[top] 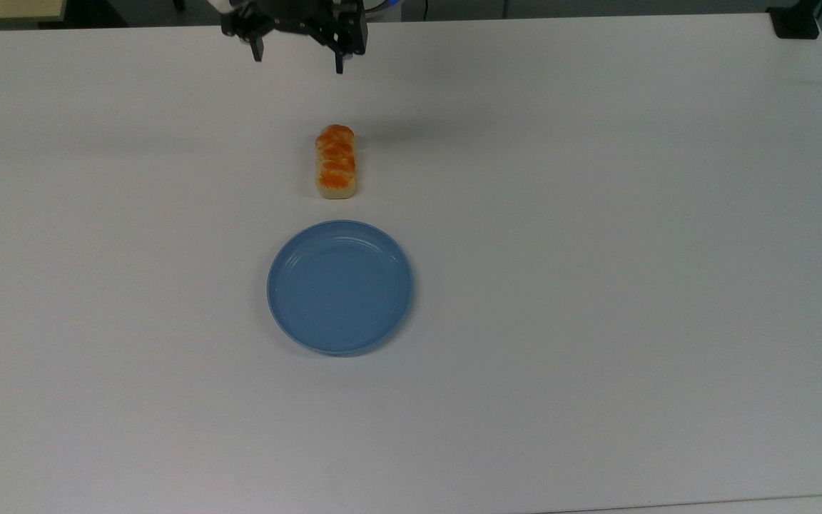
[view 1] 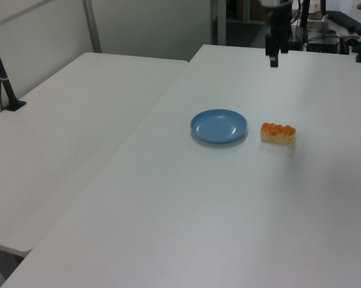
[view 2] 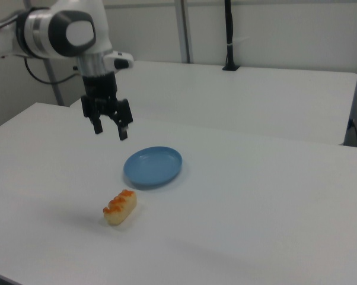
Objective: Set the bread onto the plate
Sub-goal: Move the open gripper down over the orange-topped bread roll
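The bread (top: 337, 162), a small loaf with an orange-brown braided top and cream sides, lies on the white table (top: 596, 250) just above the plate in the top view. The round blue plate (top: 340, 286) sits bare, a short gap from the loaf. My gripper (top: 298, 63) hangs open with nothing between its fingers, high above the table and beyond the bread's far end, near the top view's upper edge. In the right view the gripper (view 2: 110, 132) hovers well above and behind the bread (view 2: 120, 206) and left of the plate (view 2: 153, 165). The left view shows the bread (view 1: 278, 132) right of the plate (view 1: 219, 126).
A second white table (view 1: 78, 114) adjoins on the left view's left, with a black post (view 1: 2, 75) standing on it. A black clamp (top: 796, 21) sits at the table's top right corner in the top view. Equipment and cables crowd the space behind the table's far edge.
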Tool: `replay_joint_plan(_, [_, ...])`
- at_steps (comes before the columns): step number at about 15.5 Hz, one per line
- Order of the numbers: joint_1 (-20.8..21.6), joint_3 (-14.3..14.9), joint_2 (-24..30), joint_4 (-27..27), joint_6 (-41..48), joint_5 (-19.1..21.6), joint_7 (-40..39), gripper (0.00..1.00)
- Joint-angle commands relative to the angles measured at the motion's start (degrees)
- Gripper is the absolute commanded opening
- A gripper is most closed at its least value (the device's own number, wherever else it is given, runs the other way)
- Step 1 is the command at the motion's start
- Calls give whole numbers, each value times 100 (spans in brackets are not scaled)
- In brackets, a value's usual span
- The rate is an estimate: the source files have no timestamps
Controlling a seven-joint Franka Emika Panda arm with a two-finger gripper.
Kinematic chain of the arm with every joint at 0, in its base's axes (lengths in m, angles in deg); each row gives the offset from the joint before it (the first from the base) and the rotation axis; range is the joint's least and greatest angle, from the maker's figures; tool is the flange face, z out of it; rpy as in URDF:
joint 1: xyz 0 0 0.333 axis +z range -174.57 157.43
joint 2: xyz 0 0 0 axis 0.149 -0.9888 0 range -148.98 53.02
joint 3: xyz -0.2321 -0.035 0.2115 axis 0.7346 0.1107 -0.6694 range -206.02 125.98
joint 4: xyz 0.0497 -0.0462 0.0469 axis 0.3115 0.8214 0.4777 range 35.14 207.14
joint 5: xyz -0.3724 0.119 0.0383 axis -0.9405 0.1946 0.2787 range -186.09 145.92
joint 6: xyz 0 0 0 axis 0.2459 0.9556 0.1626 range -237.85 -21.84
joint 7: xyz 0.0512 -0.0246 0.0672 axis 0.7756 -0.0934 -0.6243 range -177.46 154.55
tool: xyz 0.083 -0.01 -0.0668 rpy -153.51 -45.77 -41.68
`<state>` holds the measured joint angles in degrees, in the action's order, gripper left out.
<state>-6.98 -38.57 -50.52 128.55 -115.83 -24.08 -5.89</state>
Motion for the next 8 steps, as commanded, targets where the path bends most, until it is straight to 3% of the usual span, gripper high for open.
replay_joint_plan(1, [-10,5,61,848,-588,48,-161,100])
replay_joint_plan(8, [52,-13,-519,1684,-1502,-154,-108,100])
